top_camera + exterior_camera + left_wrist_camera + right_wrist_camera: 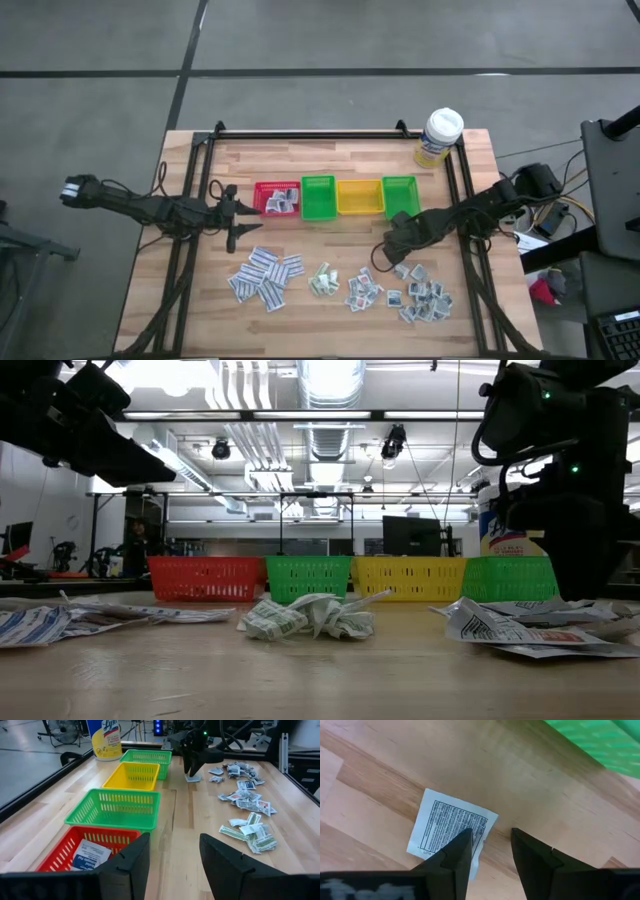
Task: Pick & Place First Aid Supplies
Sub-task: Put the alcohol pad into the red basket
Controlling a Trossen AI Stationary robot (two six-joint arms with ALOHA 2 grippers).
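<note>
A single squarish white packet [447, 827] with grey print lies flat on the wood in front of the right-hand green bin [399, 195]. My right gripper [491, 837] points down over it, open. One finger stands over the packet's edge and the other over bare wood beside it. From the left wrist view the same gripper [192, 770] stands just above that packet [193, 778]. More first aid supplies lie in loose piles [265, 275] [322, 280] [425, 298] near the front. My left gripper [175, 865] waits open by the red bin [277, 198], which holds some packets. My right gripper comes at the packet from above, its fingers straddling the packet's edge [487, 822] nearest the green bin. The packet lies flat on the table. I cannot tell whether a fingertip touches it.
Four small bins stand in a row at mid-table: red, green [318, 197], yellow [359, 196], green. A white-capped bottle with a yellow label [439, 137] stands at the far right corner. Black frame rails [300, 133] run along the table's edges.
</note>
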